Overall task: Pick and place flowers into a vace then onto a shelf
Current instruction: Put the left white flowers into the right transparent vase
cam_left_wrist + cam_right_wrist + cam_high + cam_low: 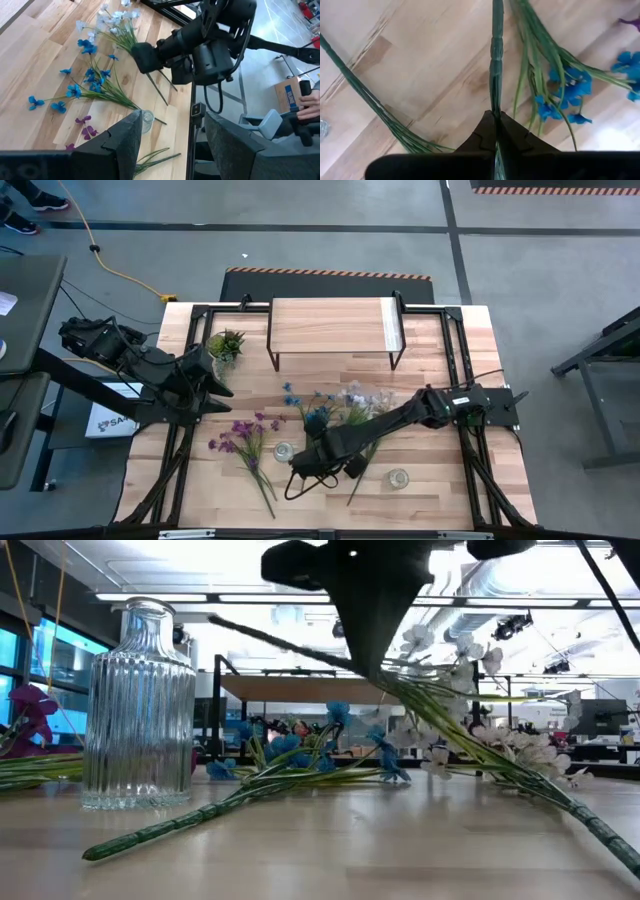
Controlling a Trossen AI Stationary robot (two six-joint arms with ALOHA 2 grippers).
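Note:
The white-pink spray (365, 402) is raised, under my right gripper (312, 458), which is shut on its stem. The blue spray (310, 415) lies flat, its thick stem (170, 830) running toward the near edge past the ribbed glass vase (140, 700) (284, 451). The purple spray (245, 440) lies to the left of the vase. The shelf (335, 325) stands at the far edge. My left gripper (172, 145) is open and hovers over the table's left part (215, 380), beside the purple spray. My right gripper (496, 120) pinches a single green stem (495, 102) between its two fingers, coming from above. The stem runs on straight past the fingertips. The spray hangs tilted, with its stem end (610, 835) up in the air, clear of the table.
A small green potted plant (226, 345) stands at the far left beside the shelf. A second small glass (399, 478) sits near the right front. A black cable loops under my right arm (300, 483). A person's hand (310, 102) shows beyond the table.

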